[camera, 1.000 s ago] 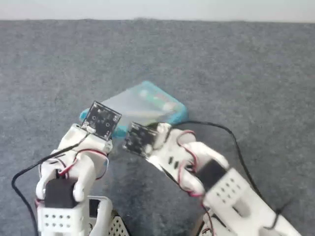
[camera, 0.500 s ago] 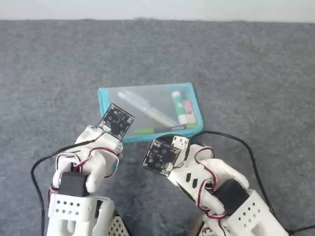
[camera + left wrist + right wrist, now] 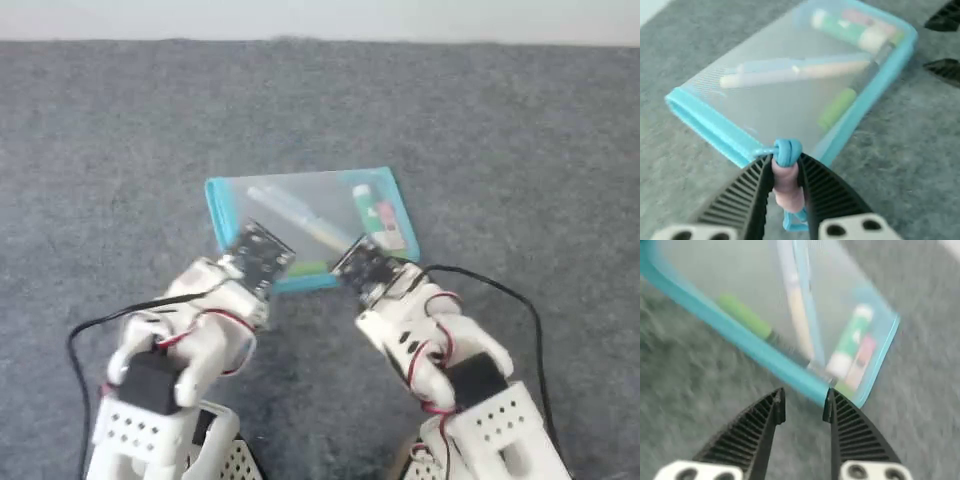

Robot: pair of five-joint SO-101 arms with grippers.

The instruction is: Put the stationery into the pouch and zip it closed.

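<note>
Nearest, the two arms rise from the near edge of the grey table (image 3: 520,150), the left arm at near left and the right arm at near right. Their wrists are apart at the near long edge of the pouch (image 3: 300,200). The left tool (image 3: 785,161) is closed tight on the pink zipper pull (image 3: 786,185). The pull's blue cord loop (image 3: 786,150) sticks out past the fingertips, right at the pouch's near left corner. The right tool (image 3: 804,399) stands partly open and holds nothing. The pouch's teal near edge lies just past its tips, close by the near right corner.

The pouch is clear with teal trim and lies flat on the table, its long side running left to right. Inside are two pens (image 3: 300,212), a green marker (image 3: 836,107) along the near edge, and at the right end a green-and-white glue stick (image 3: 362,198) beside a pink item (image 3: 386,216).

Grey table surface runs on widely to the left, to the right and beyond the pouch, up to the far edge, where a pale wall (image 3: 320,18) begins.
</note>
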